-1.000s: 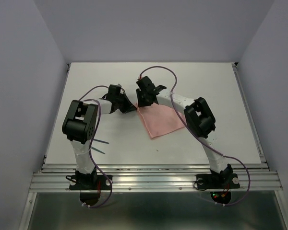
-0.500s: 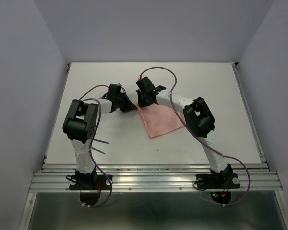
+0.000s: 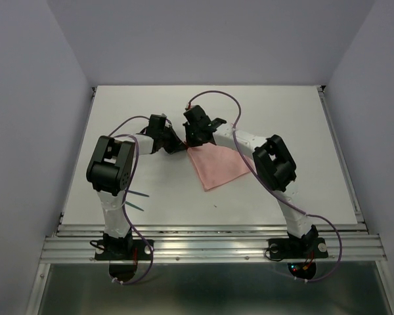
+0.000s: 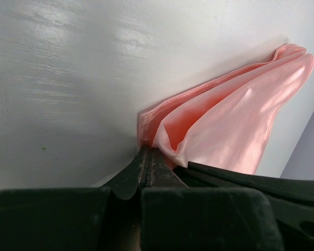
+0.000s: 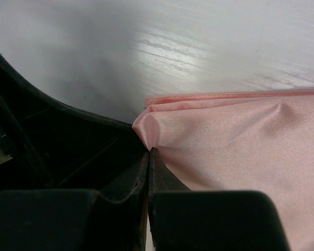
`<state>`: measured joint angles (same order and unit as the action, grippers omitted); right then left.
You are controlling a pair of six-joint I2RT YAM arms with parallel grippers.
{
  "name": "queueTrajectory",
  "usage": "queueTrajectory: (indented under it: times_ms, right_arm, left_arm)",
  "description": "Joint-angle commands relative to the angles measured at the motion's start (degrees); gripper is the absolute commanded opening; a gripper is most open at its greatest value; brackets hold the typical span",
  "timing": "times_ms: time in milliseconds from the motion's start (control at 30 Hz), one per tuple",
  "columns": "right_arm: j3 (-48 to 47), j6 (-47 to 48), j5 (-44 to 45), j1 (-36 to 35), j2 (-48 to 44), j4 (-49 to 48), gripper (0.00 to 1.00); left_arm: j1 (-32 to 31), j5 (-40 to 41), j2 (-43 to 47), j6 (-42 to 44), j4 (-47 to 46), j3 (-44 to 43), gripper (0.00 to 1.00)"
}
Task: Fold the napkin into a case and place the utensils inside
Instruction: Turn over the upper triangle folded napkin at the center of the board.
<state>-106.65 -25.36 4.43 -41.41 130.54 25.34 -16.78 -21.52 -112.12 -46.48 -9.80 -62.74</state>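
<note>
While both arms reach toward the middle of the white surface (image 3: pixel 302 131), their grippers meet at one corner of the napkin (image 3: pixel 220 167), the corner at about 10 o'clock from the cloth's centre in the overhead view. The left gripper (image 3: pixel 175 146) comes at that corner from the 9 o'clock side and the right gripper (image 3: pixel 192 139) from 12 o'clock, so the two sit just beside each other. From the left wrist, the left gripper (image 4: pixel 148 155) has its jaws pressed together on the corner of the salmon-pink napkin (image 4: pixel 235 120), whose stacked layers fan out toward 2 o'clock. From the right wrist, the right gripper (image 5: pixel 149 155) is likewise clamped on a puckered fold of the napkin (image 5: pixel 240 162), with thin hemmed edges showing along the far side. Overhead, the cloth lies folded as a slanted four-sided patch, flat on the surface apart from the pinched corner. The utensils (image 3: pixel 141 195) lie well apart at about 8 o'clock from the napkin, partly hidden by the left arm.
</note>
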Motion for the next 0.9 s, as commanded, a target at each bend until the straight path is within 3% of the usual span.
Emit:
queueTrajectory:
  times_ms: [0,467,667,867]
  right_arm:
    - [-0.2,-0.9,-1.1,-1.0,-2.9,-2.0,0.03]
    - [-1.6,-1.4,-0.4,-1.6,-0.5,-2.0,0.09]
    - [-2.2,-1.4,0.9,-1.6,-1.2,-1.9,0.27]
    - [-1.8,-1.0,4.2,-1.6,-4.5,-1.9,0.38]
  left_arm:
    - [0.2,1.2,-1.5,0.9,1.1,-1.0,0.00]
    - [0.2,1.8,2.9,2.3,3.6,-0.7,0.00]
    - [0.2,4.4,7.2,3.4,7.0,-0.3,0.00]
    - [0.2,6.2,9.7,4.6,9.5,-0.3,0.10]
